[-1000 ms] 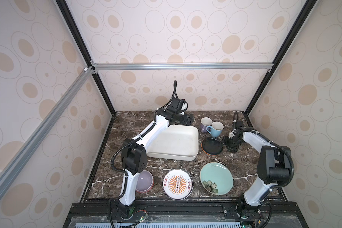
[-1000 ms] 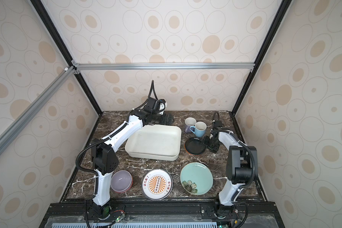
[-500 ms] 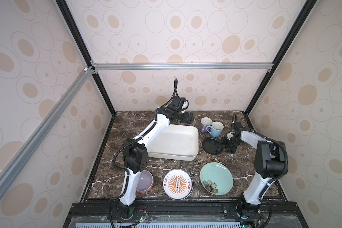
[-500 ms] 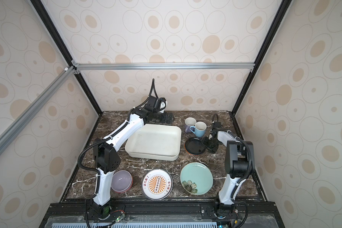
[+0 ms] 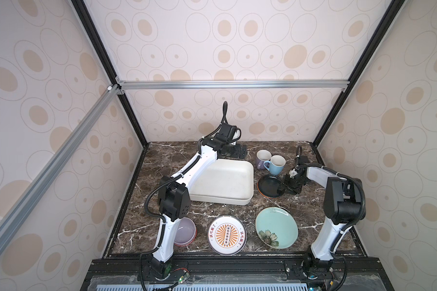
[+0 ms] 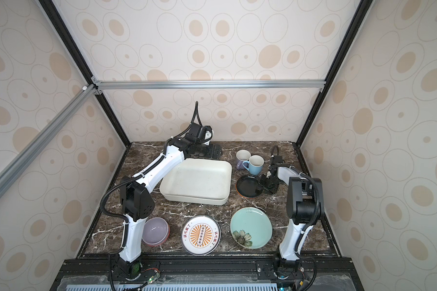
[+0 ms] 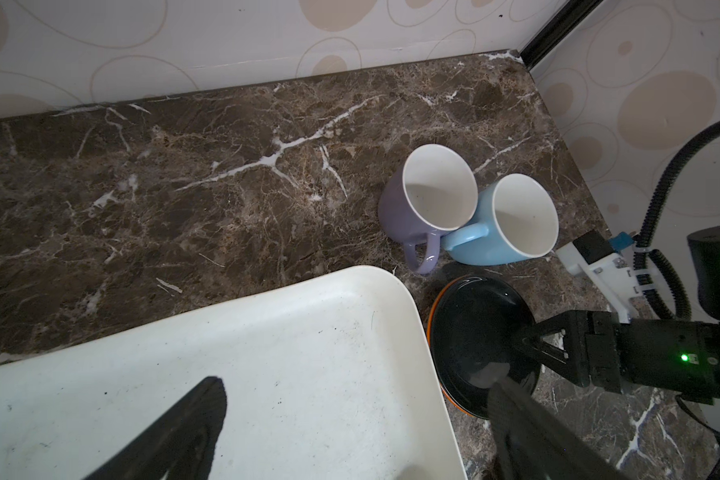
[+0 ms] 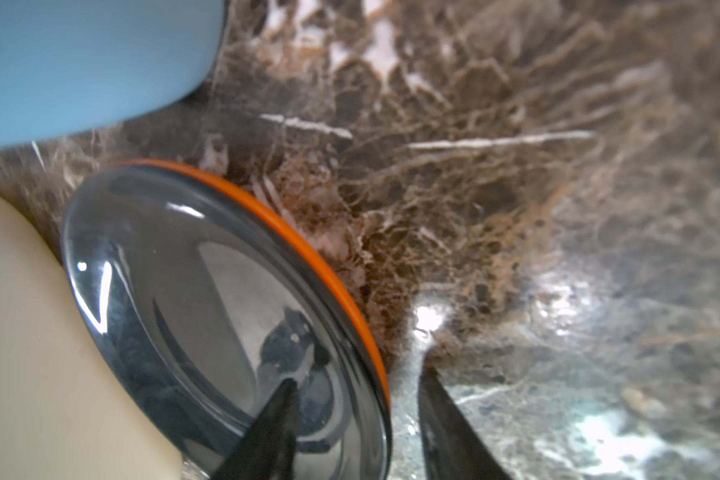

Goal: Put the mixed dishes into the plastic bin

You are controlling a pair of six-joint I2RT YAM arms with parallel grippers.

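Note:
A black plate (image 5: 269, 185) (image 8: 184, 270) with an orange rim lies right of the off-white plastic bin (image 5: 220, 200) (image 7: 267, 353). My right gripper (image 5: 284, 187) (image 8: 358, 378) straddles its near rim, open: one finger over the plate's inside, the other outside, a gap from the rim. Behind the plate stand the blue mug (image 5: 276, 165) (image 7: 512, 224) and the lavender mug (image 5: 262, 158) (image 7: 425, 208). My left gripper (image 5: 234, 151) (image 7: 356, 386) hangs wide open over the bin's back corner, holding nothing. The bin holds nothing.
Along the front edge sit a lavender bowl (image 5: 186, 230), a white sunburst plate (image 5: 227, 234) and a mint-green flowered plate (image 5: 276, 230). The left arm stretches over the bin's left side. Walls close in the back and both sides.
My right gripper's jaws have narrowed around the black plate's rim. The left arm has hardly moved and stays open.

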